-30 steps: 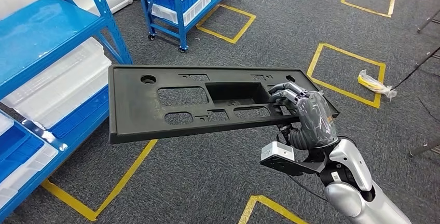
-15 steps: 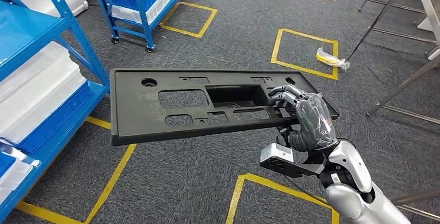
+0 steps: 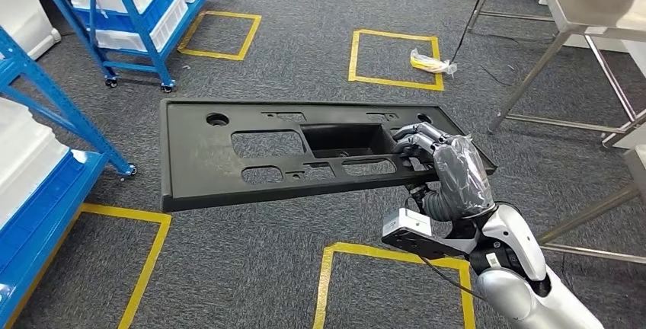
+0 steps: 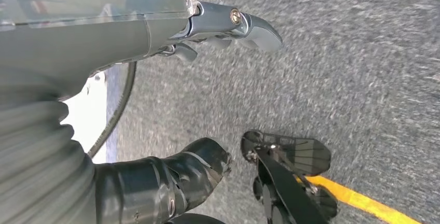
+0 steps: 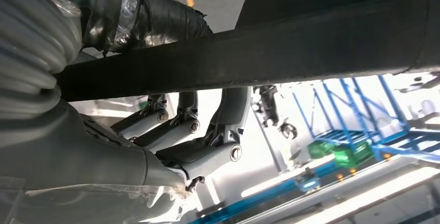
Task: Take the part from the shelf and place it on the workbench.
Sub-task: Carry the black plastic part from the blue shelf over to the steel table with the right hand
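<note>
Shelf (image 3: 46,169) further left in view after camera turn; right hand (image 3: 449,173) clasping part's (image 3: 282,150) right end, part level, leftward.

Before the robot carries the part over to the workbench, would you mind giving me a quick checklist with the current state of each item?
1. Right hand grips the black plastic panel: ok.
2. Grip is centred on the panel: not ok, held at one end.
3. Panel is roughly level: ok.
4. Left hand holds nothing: ok.
5. Steel workbench top free for placing: cannot tell.
6. Carpet floor ahead free of obstacles: not ok, yellow bag lies near the bench.
</note>
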### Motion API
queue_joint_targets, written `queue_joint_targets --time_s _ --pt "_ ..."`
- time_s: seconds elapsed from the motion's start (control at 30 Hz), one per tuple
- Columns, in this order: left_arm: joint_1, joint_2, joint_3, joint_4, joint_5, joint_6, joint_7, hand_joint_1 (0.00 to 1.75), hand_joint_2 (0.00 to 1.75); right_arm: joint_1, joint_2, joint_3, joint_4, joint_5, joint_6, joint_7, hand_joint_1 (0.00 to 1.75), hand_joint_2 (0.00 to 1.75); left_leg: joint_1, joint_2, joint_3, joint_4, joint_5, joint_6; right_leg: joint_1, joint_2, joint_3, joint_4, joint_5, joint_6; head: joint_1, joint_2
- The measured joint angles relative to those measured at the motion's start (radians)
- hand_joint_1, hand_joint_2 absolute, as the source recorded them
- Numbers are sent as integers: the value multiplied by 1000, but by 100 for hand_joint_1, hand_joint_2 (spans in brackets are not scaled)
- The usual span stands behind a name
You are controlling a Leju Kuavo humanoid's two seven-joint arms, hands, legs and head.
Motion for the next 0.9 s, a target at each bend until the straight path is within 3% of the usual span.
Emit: queue_joint_targets --time_s 0.07,0.13,0.2,0.27,0.3,0.33,0.4,0.43,0.47,0.5,0.57,0.63,0.7,0.73,0.8,0.83,0.9 --pt "0 3 0 0 0 1 1 0 175 -1 0 0 0 -1 0 0 175 175 3 -38 65 -116 39 5 -3 25 -16 20 -4 8 0 0" --pt "-1 4 0 0 -1 2 3 0 175 0 0 0 0 -2 1 0 175 175 3 -64 87 -161 38 11 -7 47 -33 37 -5 20 0 0" --pt "-3 3 0 0 -1 3 6 0 175 2 0 0 0 -2 2 1 175 175 3 -47 86 -169 41 20 -9 61 -42 43 -1 31 0 0" --pt "-3 2 0 0 -1 3 10 0 175 1 -3 0 0 -3 4 1 175 175 4 -22 90 -181 48 34 -9 29 -58 69 -19 43 1 0" --pt "-3 2 0 0 -1 3 13 0 175 0 -4 0 0 -4 4 1 175 175 5 -10 90 -186 51 39 -11 3 -78 109 -42 49 1 0" --pt "-2 3 0 0 -2 3 16 0 175 -1 -4 0 0 -4 6 1 175 175 4 2 90 -188 52 42 -14 -21 -106 167 -72 56 2 0" --pt "0 4 1 0 -3 3 20 0 175 1 -4 0 1 -5 8 1 175 175 3 26 87 -188 52 42 -25 -37 -164 284 -118 66 2 0" --pt "0 5 1 0 -4 3 21 0 175 2 -4 0 2 -5 9 1 175 175 3 39 86 -188 52 42 -30 -39 -175 306 -117 70 1 0" --pt "0 5 1 0 -5 3 22 0 175 2 -4 0 2 -5 11 1 175 175 3 51 87 -188 51 40 -34 -43 -165 288 -98 72 2 0" --pt "0 5 1 0 -6 3 23 0 175 2 -4 0 3 -5 12 2 175 175 3 62 89 -188 49 38 -37 -52 -133 229 -64 73 2 0" --pt "-2 5 1 0 -9 1 23 0 175 1 -4 0 2 -6 13 2 175 175 2 82 95 -189 46 31 -34 -94 -58 88 -15 70 1 0" --pt "-2 5 1 0 -11 0 23 0 175 -2 -4 0 2 -6 14 2 175 175 2 99 101 -194 44 19 -22 -119 -29 26 -5 61 1 0" --pt "-3 4 1 0 -11 -3 24 0 175 -3 -4 0 2 -6 14 2 175 175 6 117 107 -199 41 4 -13 -100 -29 21 -1 49 1 0" --pt "-4 3 1 0 -11 -4 24 0 175 -3 -4 0 2 -6 14 2 175 175 9 112 109 -195 36 -2 -13 -89 -26 14 2 42 1 0" --pt "-5 2 1 0 -11 -6 24 0 175 -6 -5 0 1 -5 14 2 175 175 12 69 88 -140 -2 -6 -16 -67 -17 2 8 26 1 0" --pt "-5 2 1 0 -11 -7 24 0 175 -7 -4 0 1 -5 14 2 175 175 13 39 60 -82 -34 -5 -16 -57 -15 -1 9 19 1 0" --pt "-2 1 1 0 -13 -10 24 0 175 -8 -2 0 1 -5 15 2 175 175 11 12 -12 53 -88 -2 -13 -33 -15 0 8 12 1 0"
